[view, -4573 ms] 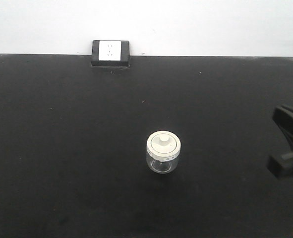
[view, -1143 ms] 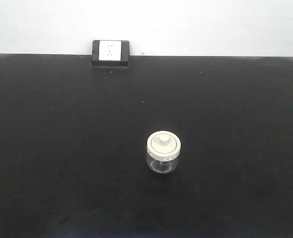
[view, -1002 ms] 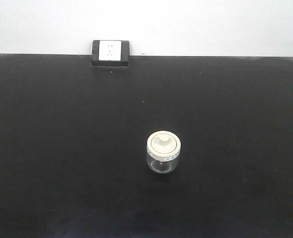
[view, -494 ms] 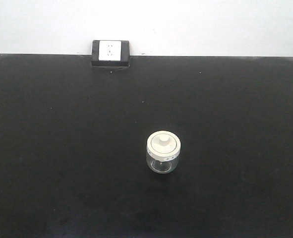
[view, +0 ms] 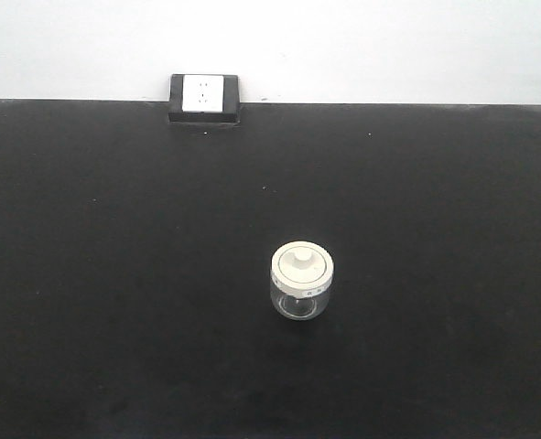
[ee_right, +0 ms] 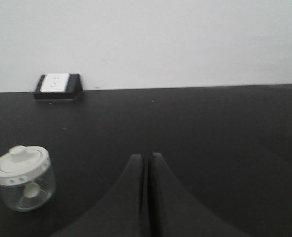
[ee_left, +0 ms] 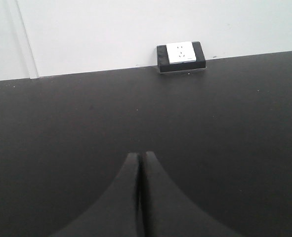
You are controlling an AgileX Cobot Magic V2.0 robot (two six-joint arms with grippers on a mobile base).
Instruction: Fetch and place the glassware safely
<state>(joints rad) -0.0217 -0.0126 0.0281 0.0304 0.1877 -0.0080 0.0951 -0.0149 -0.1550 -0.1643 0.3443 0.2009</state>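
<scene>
Up close, each wrist view shows its own pincer pressed together with nothing between the tips: the left gripper [ee_left: 140, 157] over bare black table [ee_left: 244, 128], the right gripper [ee_right: 146, 157] likewise, holding nothing. Beyond them the matte black surface runs back to a plain white wall [view: 362, 46], where a black-framed white socket [view: 204, 97] sits at the table's far edge. The jar [view: 302, 280] stands upright near the table's middle, lid [view: 302, 263] on; a small pale thing shows through its glass. From the right wrist view the jar lies left of the closed tips, well apart. The left wrist view misses the jar; the front view shows neither gripper.
</scene>
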